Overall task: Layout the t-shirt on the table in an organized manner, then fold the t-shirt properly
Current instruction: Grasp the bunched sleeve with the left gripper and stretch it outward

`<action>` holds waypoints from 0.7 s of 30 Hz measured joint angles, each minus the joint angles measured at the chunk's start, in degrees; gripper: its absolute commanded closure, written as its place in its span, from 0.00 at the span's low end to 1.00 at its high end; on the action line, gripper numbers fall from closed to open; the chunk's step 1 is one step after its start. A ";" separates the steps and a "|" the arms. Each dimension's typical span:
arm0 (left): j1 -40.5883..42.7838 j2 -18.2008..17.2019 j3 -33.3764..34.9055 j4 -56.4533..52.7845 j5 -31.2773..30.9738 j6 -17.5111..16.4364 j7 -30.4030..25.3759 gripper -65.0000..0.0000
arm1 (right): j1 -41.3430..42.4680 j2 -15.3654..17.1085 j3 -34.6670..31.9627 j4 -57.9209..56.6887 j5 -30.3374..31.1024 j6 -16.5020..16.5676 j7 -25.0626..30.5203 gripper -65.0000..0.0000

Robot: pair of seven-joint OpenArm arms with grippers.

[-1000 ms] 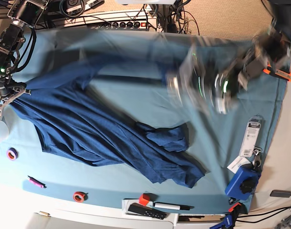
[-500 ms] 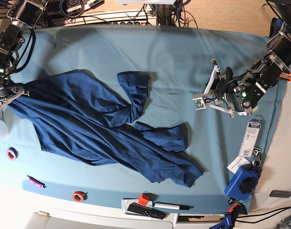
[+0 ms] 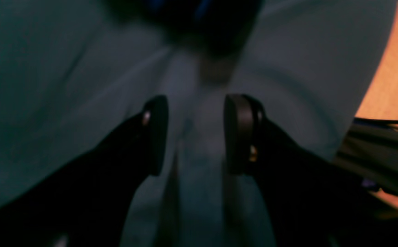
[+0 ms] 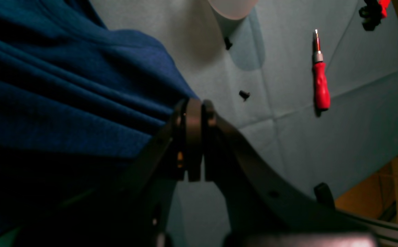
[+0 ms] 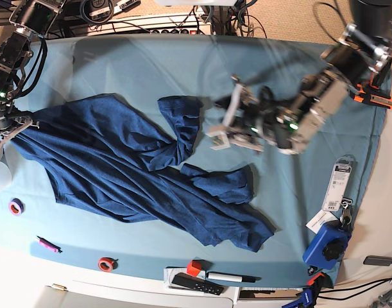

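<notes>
While the left wrist view is dim and blurred, it shows one left gripper [image 3: 195,133] with two dark fingers [image 3: 157,133] spread apart and nothing between them, above the light teal cloth-covered table [image 3: 65,103]; a dark blue blur sits at twelve o'clock.

From the right wrist view, one right gripper [image 4: 194,137] is clenched on the edge of the single dark blue heathered knit t-shirt [image 4: 65,103], which fills the nine o'clock side. One red-handled screwdriver [image 4: 320,85] lies on the cloth toward two o'clock, its tip pointing to twelve.

Seen from the base view, the one t-shirt [image 5: 119,167] lies crumpled on the table's nine o'clock half, its long axis running from ten o'clock to five o'clock.
</notes>
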 measured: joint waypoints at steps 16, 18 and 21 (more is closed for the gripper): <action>1.99 7.17 0.00 -0.15 9.70 3.02 -6.88 0.58 | 0.00 0.00 0.00 0.00 0.00 0.00 0.00 1.00; 1.86 8.57 0.00 -0.94 9.66 3.02 -7.02 0.58 | 0.00 0.00 0.00 0.00 0.00 0.00 0.00 1.00; 1.88 9.92 0.00 -3.74 9.60 2.99 -8.48 0.58 | 0.00 0.02 0.00 0.00 0.02 0.00 -0.02 1.00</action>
